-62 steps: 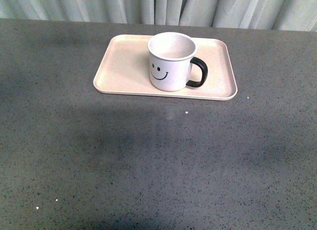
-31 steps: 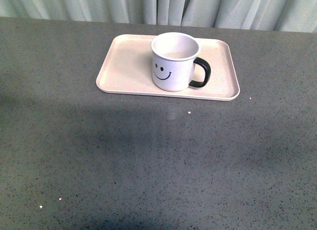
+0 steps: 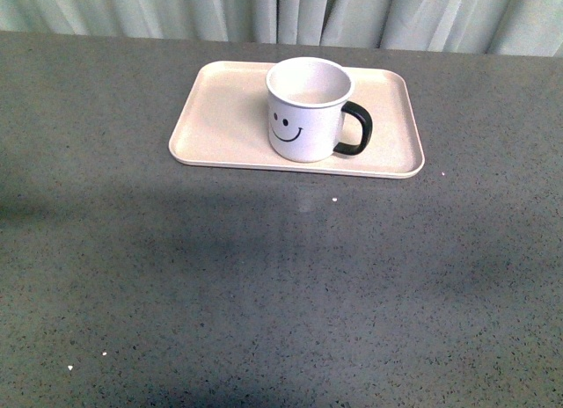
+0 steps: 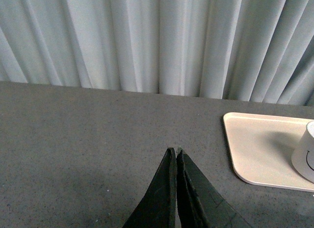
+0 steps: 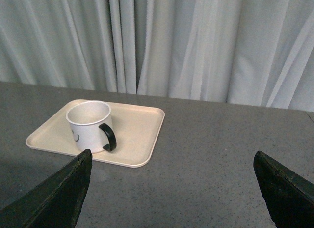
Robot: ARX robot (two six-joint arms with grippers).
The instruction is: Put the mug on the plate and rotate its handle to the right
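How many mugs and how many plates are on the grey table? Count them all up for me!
White cylindrical enamel-style mug with a black smiley face and black loop handle: 1
Flat rectangular pale pink-beige plate with rounded corners: 1
Total: 2

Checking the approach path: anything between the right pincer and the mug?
Nothing loose. In the right wrist view, only bare grey tabletop and part of the plate lie between the open right pincer and the mug.
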